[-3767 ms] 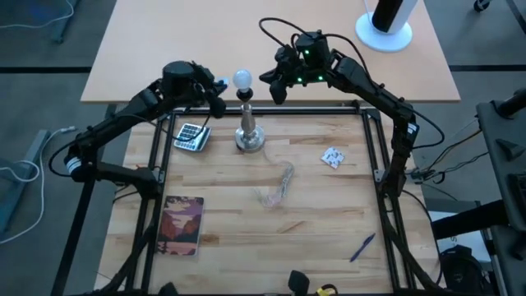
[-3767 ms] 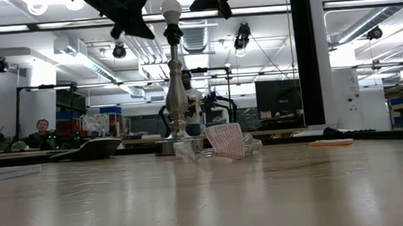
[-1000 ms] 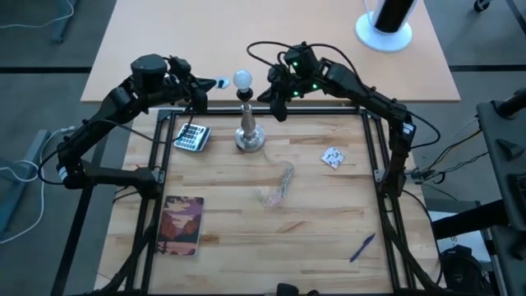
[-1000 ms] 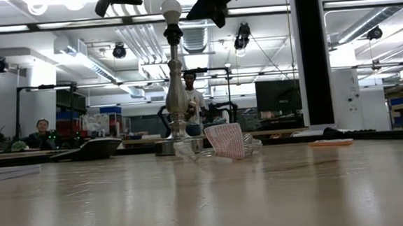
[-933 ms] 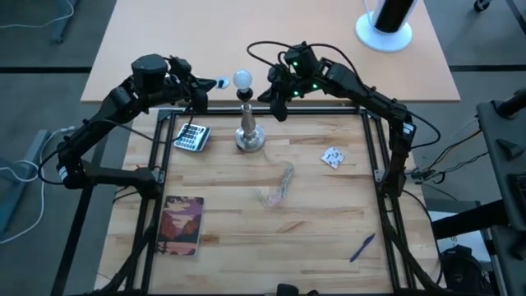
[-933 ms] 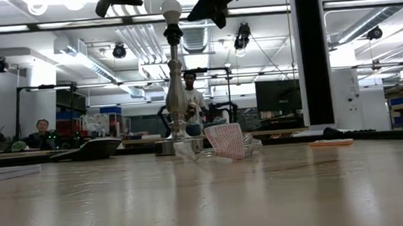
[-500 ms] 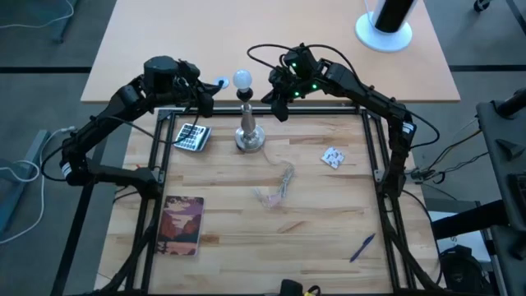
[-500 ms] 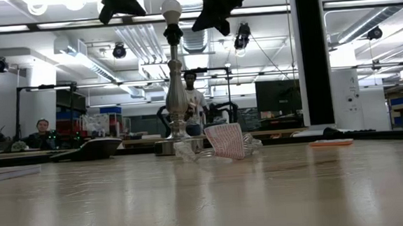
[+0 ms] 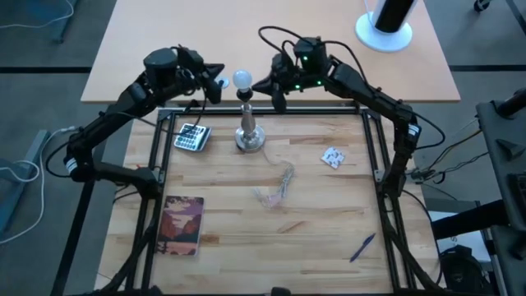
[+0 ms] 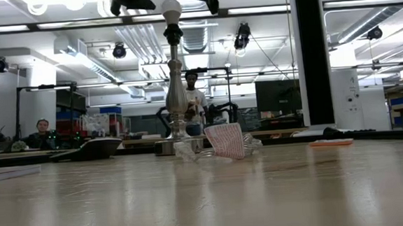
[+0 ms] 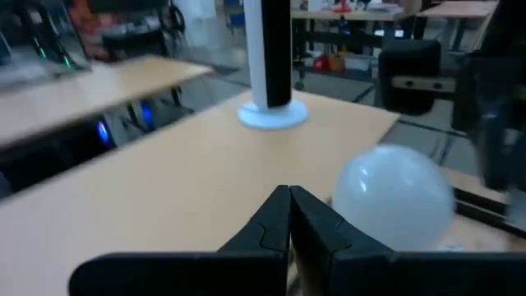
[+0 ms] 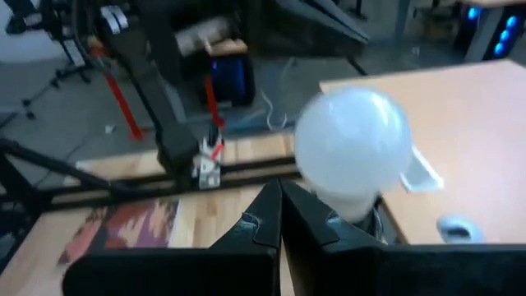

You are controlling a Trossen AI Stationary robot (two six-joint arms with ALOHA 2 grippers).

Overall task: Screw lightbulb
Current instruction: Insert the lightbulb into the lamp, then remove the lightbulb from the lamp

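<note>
The white frosted lightbulb (image 9: 241,79) sits in the black socket on top of the silver lamp stand (image 9: 249,136), which stands upright on its round foot at the far side of the wooden table. My left gripper (image 9: 219,83) hangs shut just left of the bulb, at bulb height. My right gripper (image 9: 258,85) hangs shut just right of it. The left wrist view shows the bulb (image 11: 394,197) beyond and beside the shut fingertips (image 11: 289,194). The right wrist view shows the bulb (image 12: 352,144) close past the fingertips (image 12: 278,187). In the low view the bulb (image 10: 171,11) stands between both grippers.
A calculator (image 9: 191,136) lies left of the lamp foot. A crumpled clear wrapper (image 9: 279,185) lies mid-table, a small white packet (image 9: 332,157) to the right, a book (image 9: 182,224) near left and a blue pen (image 9: 362,247) near right. People (image 10: 190,100) show in the room behind.
My left gripper has risen and has rolled about its own axis. My right gripper has risen a little and tipped up toward level beside the bulb. Both stay shut. The bulb and lamp stand have not moved.
</note>
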